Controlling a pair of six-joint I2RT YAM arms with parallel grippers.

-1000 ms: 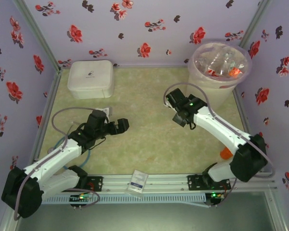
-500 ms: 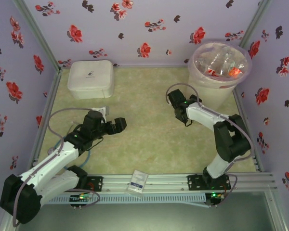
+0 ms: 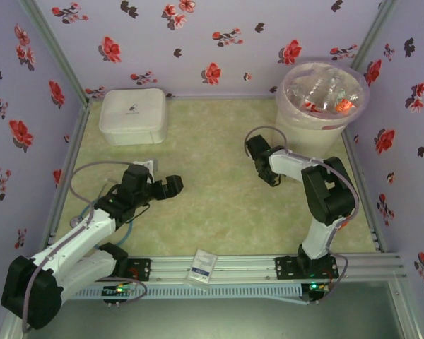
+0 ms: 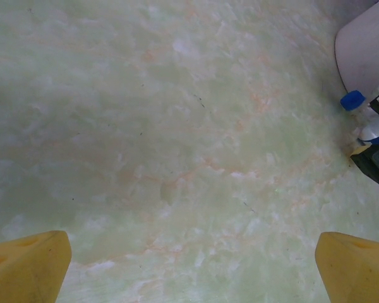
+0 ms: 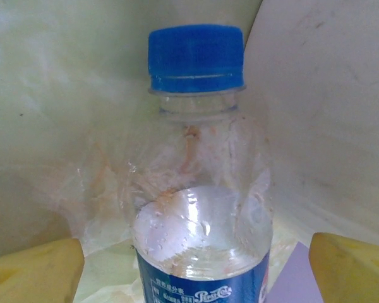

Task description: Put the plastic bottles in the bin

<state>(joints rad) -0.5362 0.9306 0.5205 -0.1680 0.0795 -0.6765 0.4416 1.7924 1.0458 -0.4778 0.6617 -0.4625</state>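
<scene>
Top external view: most of the plastic bottles (image 3: pixel 325 92) are seen piled inside the bin (image 3: pixel 307 131) at the far right, so the task is judged nearly done. One blue-capped bottle (image 5: pixel 199 189) is left on the counter (image 4: pixel 177 126), beside the bin's wall. It is bracketed by the right pincer (image 5: pixel 196 268), spread wide and not seen touching it. Nothing is held by the left pincer (image 4: pixel 189 265), likewise spread wide.

From the right wrist, the bottle (image 5: pixel 201 240) runs off the lower edge at its label, and the right fingers (image 5: pixel 35 271) are cropped to yellow tips. From the left wrist, a blue-capped bottle (image 4: pixel 369 123) and the bin (image 4: pixel 366 50) are cut by the right edge. From above, the bottles in the bin (image 3: pixel 325 88) blur together.
</scene>
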